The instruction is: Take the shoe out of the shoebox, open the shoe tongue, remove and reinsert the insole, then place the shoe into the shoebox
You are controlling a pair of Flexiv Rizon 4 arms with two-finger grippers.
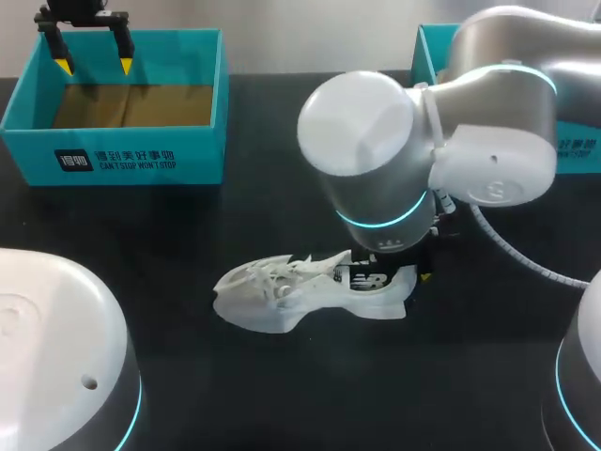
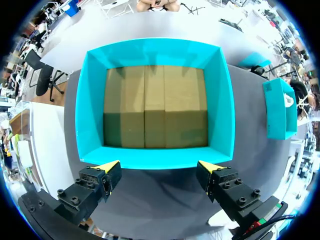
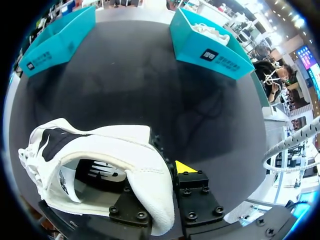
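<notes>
Shoe (image 3: pixel 131 150) heel pinched in R gripper (image 3: pixel 161 184), one tip hidden; L gripper (image 2: pixel 160 168) agape.

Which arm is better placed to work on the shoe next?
Right, probably. Its jaws clasp the shoe at the heel, while the left jaws hang open over the empty shoebox, well away from it.

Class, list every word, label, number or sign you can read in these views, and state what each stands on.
On the empty shoebox, front wall: black logo block and two lines of lettering, too small to read surely.
On the second shoebox, side wall: black label, too blurred to read.
On the shoe, side: dark logo mark, no legible words.
No numbers or signs.
</notes>
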